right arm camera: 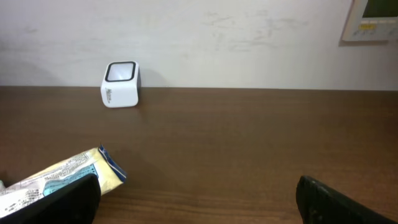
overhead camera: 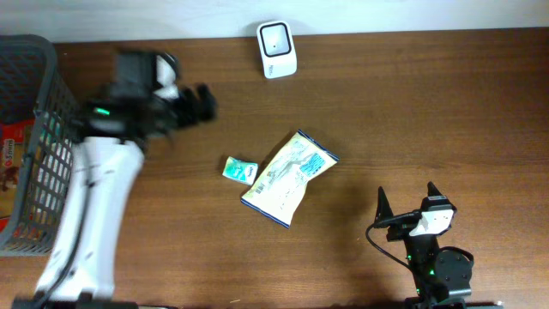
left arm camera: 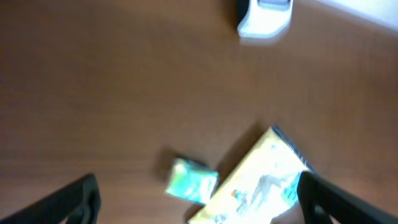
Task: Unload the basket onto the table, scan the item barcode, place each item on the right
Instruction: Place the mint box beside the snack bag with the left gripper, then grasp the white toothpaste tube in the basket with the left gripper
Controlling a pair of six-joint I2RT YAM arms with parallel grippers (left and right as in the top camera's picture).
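Starting at the near table edge: R gripper (overhead camera: 406, 193) sits low w/ jaws spread wide, nothing btwn them. The pouch (overhead camera: 290, 178) lies ahead of it and off to its left, well apart. In the right wrist view the pouch's crimped end and part of its printed body show, just past one black finger.

Pouch is mid-table, flat, lying diagonal. It's a pillow-shaped pack, pale yellow w/ blue print and a dark-blue edge, film slightly crinkled. A sachet (overhead camera: 239, 170), small, squarish, green and white, lies just beside the pouch's left side; can't tell if they touch.

L gripper (overhead camera: 199, 103) is farther back and left, blurred in the overhead view, above the table and clear of both packs. Its jaws stand wide apart and hold nothing. In the left wrist view the sachet and pouch show on the table btwn its fingers.

Table (overhead camera: 429, 112) is dark brown wood grain, matte. At far left a dark mesh basket (overhead camera: 43, 103) holds something red. At the far edge a scanner (overhead camera: 277, 49) stands, white, rounded, black window. Behind it is a plain off-white wall (right arm camera: 217, 37) w/ a pale control panel (right arm camera: 373, 18) at upper right.
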